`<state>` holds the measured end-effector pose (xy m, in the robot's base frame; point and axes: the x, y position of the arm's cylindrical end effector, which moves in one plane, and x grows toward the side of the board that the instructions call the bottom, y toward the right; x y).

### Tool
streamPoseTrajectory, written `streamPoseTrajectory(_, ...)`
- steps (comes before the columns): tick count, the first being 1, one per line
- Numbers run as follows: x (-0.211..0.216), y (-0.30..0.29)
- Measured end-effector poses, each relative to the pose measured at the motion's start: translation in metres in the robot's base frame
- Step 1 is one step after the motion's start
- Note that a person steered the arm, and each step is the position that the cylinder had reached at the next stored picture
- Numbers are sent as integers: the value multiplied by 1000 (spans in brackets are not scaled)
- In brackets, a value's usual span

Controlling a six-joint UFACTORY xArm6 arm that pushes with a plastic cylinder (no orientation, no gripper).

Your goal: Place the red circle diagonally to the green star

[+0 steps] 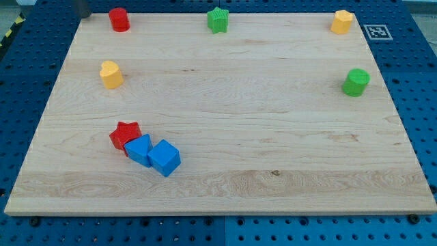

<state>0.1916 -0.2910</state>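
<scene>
Red circle (119, 20) sits top left, well apart from the green star (218, 20). My tip is partly in view; pushing hasn't begun, I judge.

Board (225, 123): pale blond wood, fine horizontal grain, a few darker streaks and one small dark knot low in the view. Red circle (119, 19): glossy solid red. Green star (218, 20): bright green, uniform. Orange-yellow block (342, 22) at the view's top right: warm amber. Yellow block (110, 74): same amber-yellow tone. Green cylinder (356, 82): bright green, matches the star. Red star (125, 134): deep red. Two blue blocks (138, 149) and (164, 158): saturated mid-blue, lighter on top faces. Table (416, 61): dark blue, regular grid of black holes. Marker tag (377, 31): black-and-white square pattern. Striped edge (8, 34): yellow and black.
</scene>
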Motion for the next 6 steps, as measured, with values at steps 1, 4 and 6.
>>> streamPoseTrajectory(1, 0, 50)
streamPoseTrajectory(4, 24, 69)
streamPoseTrajectory(6, 47, 124)
